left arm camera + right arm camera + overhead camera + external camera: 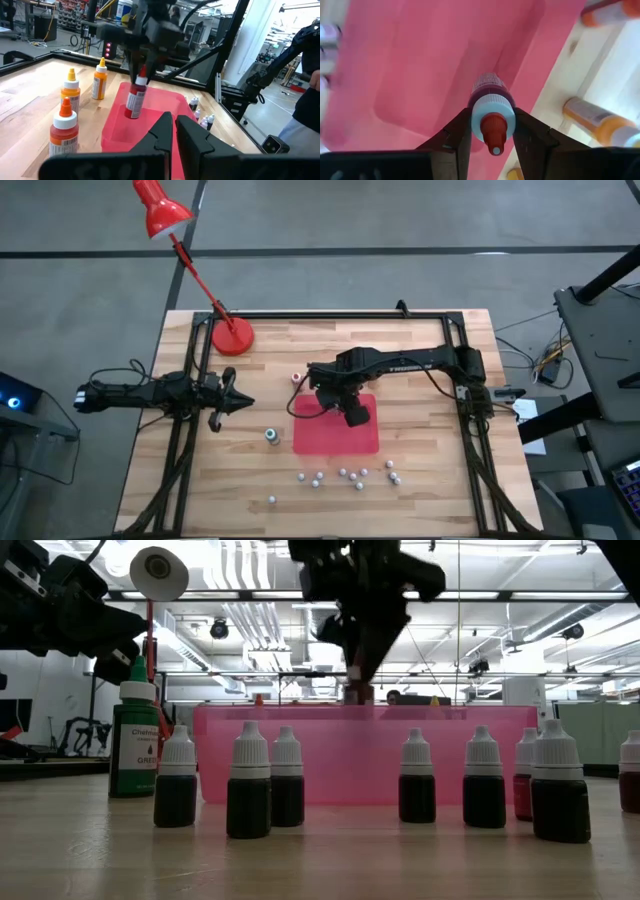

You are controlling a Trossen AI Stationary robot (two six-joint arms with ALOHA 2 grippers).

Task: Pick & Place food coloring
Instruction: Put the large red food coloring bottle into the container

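The right gripper (pixel 492 131) has its fingers clamped on a red-capped bottle (pixel 490 107) with a dark red body, held upright over the pink tray (pixel 335 438) on the worktop (pixel 420 480). The left wrist view shows three orange bottles (pixel 65 127) beside the tray. The left gripper (pixel 172 131), fingers nearly together, waits left of it.

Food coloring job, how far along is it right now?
Done: nothing shows placed in the red tray yet. In hand: the right gripper holds the red bottle low over the tray. Left: three orange bottles and the green bottle stand on the table outside it. The left gripper waits at the table's left side.
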